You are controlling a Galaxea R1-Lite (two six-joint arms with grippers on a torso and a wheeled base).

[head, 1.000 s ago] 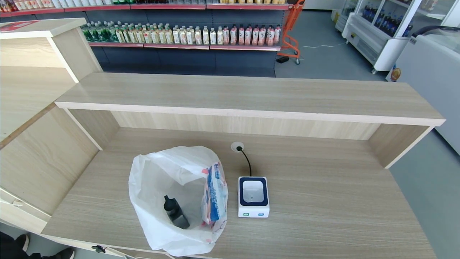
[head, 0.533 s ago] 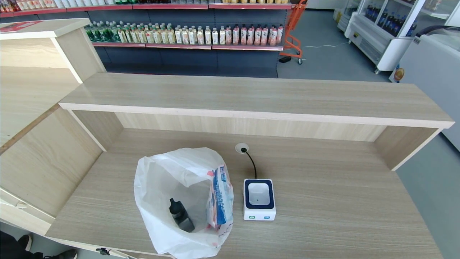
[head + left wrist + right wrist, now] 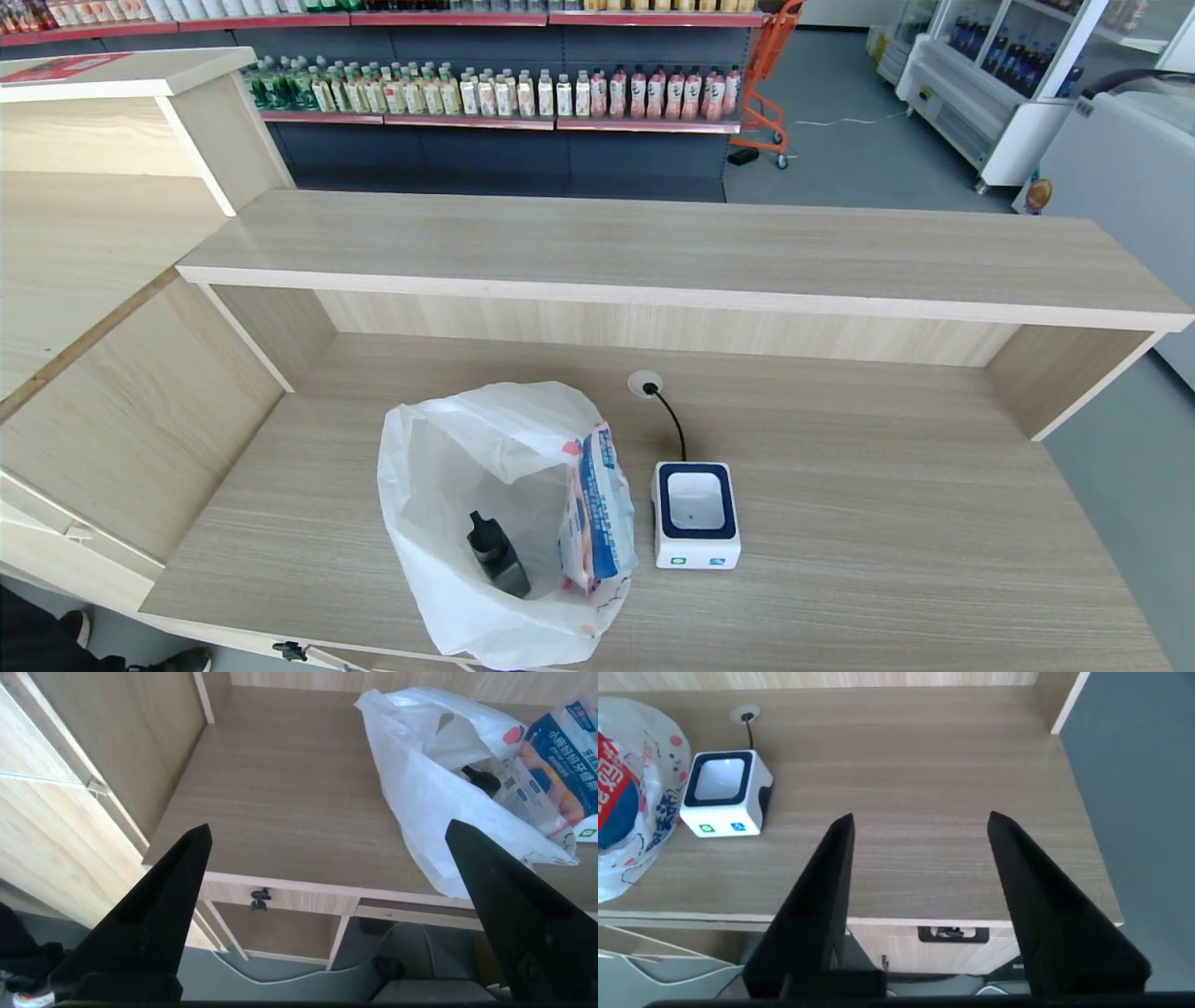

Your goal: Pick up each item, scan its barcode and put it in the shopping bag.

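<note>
the camera and both grippers shifted; left gripper and right gripper gaped empty; leaning packet beside scanner could spill from slack shopping bag.

The white plastic shopping bag sits on the pale wooden counter, toward 7 o'clock. The small black bottle lies inside it. The blue and white dental floss packet stands in the bag's 3 o'clock side. The white square scanner box sits just beside the bag at 3 o'clock. Its thin black cable runs toward 12 o'clock into a round hole.
</note>
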